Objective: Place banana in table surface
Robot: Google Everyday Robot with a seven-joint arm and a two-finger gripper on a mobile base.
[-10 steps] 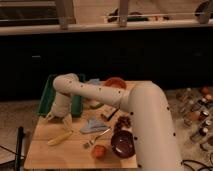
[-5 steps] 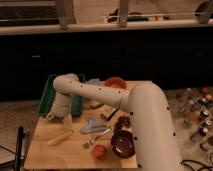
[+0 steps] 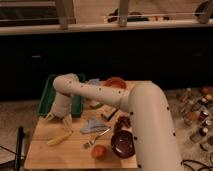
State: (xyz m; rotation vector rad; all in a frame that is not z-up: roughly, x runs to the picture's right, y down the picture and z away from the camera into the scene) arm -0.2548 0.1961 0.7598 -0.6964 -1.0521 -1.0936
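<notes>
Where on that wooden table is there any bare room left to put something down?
Bare wood on the table surface lies along the front left, below the banana, and under the gripper. The right is crowded: fork, orange fruit, dark bowl.

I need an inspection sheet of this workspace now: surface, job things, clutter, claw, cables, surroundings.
Surface: table surface, light wood.
Job things: banana lies on the wood, front left.
Clutter: green tray, fork, round orange-red fruit, dark bowl, grey cloth.
Claw: claw just above the banana, in front of the tray.
Cables: dark cable on the floor, right.
Surroundings: dark cabinet front behind.
</notes>
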